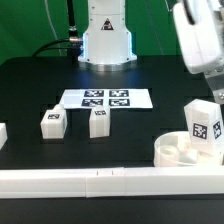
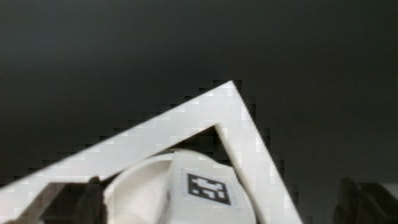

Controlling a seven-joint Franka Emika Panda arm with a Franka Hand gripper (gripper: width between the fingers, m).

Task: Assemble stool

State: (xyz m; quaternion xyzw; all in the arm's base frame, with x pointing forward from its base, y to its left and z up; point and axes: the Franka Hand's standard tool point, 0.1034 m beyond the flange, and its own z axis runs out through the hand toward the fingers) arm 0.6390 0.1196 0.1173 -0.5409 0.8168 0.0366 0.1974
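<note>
Exterior view, arm point(image 1: 200, 35) upright over leg point(image 1: 203, 125) at seat point(image 1: 172, 152), fingers point(image 2: 64, 203) unclear whether clamped

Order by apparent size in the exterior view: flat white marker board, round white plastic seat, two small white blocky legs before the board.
1-2. Marker board and seat: too close to rank; the seat is nearer and partly hidden.
3-4. One leg and the other leg: alike, clearly smallest.

Both views soft and blurred; white parts glare against dark table.
</note>
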